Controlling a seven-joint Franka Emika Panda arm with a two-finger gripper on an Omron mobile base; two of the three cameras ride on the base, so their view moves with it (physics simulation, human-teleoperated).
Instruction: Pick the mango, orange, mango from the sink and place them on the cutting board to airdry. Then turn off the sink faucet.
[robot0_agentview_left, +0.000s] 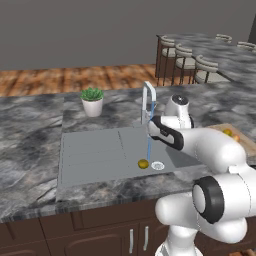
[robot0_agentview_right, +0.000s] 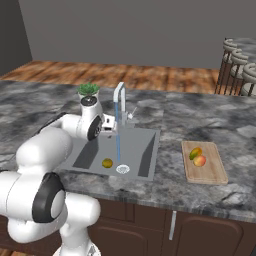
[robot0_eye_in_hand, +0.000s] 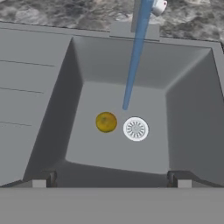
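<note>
An olive-yellow mango (robot0_eye_in_hand: 106, 122) lies on the floor of the sink (robot0_eye_in_hand: 188, 109), just left of the white drain (robot0_eye_in_hand: 135, 129); it also shows as mango (robot0_agentview_left: 143, 163) and mango (robot0_agentview_right: 107, 162). My gripper (robot0_eye_in_hand: 111, 183) hangs open above the basin's near edge, with nothing between its fingers. The sink faucet (robot0_agentview_right: 119, 95) runs a blue stream of water (robot0_eye_in_hand: 133, 61) into the basin. On the cutting board (robot0_agentview_right: 210, 172), right of the sink, lie a green-and-orange mango (robot0_agentview_right: 195, 152) and the orange (robot0_agentview_right: 200, 160).
A potted plant (robot0_agentview_left: 92, 101) stands on the counter behind the ribbed drainboard (robot0_agentview_left: 92, 150). Bar stools (robot0_agentview_left: 185, 60) line a second counter at the back right. My white arm (robot0_agentview_left: 210, 145) reaches over the sink's right side.
</note>
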